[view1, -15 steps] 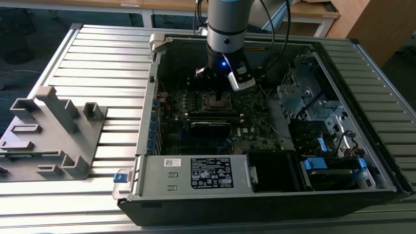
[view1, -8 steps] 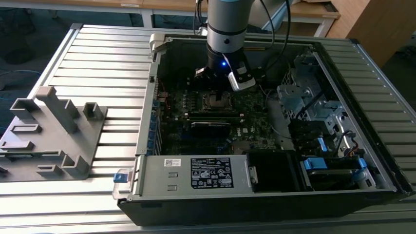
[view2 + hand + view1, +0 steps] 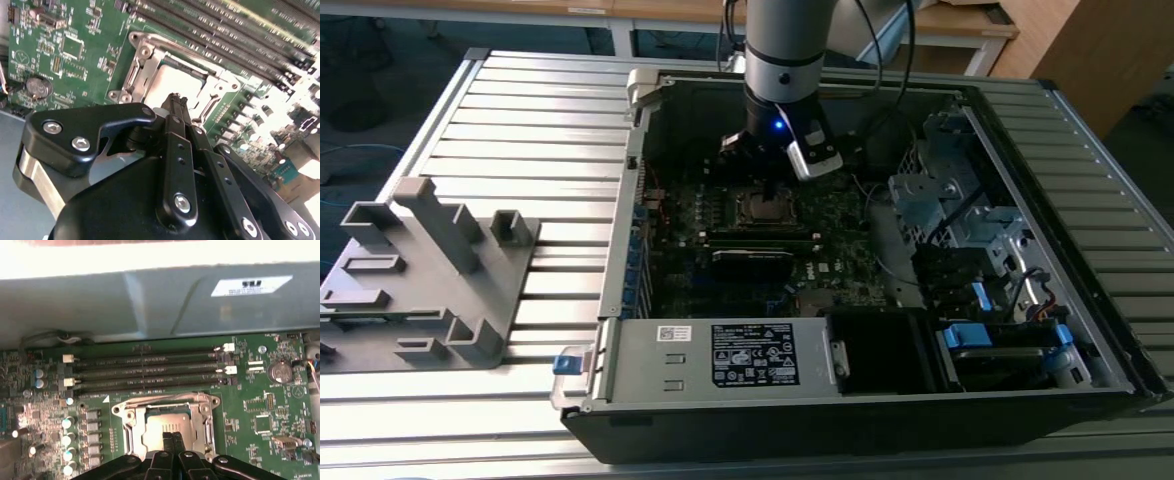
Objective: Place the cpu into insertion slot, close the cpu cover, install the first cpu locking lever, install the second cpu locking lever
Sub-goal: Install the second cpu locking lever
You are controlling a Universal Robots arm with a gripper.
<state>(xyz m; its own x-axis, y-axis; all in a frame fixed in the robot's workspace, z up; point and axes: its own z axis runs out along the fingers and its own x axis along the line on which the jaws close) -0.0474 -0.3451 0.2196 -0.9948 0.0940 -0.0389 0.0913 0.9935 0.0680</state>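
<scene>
The cpu (image 3: 162,424) (image 3: 172,80) lies flat in the insertion slot (image 3: 767,206), its dull silver top showing through the window of the cpu cover (image 3: 129,426) (image 3: 141,64). The cover's silver frame lies down around the chip in both wrist views. My gripper (image 3: 172,436) (image 3: 176,98) hangs just above the near edge of the chip, its two black fingers pressed together with nothing between them. In the exterior view the gripper (image 3: 765,172) stands over the socket, inside the open computer case. I cannot make out how the locking levers stand.
Long black memory slots (image 3: 145,371) run beside the socket. A grey case wall (image 3: 160,305) rises behind them. A power supply box (image 3: 720,358) and drive bays (image 3: 974,230) crowd the case. A grey fixture (image 3: 427,270) stands on the slatted table at the exterior view's left.
</scene>
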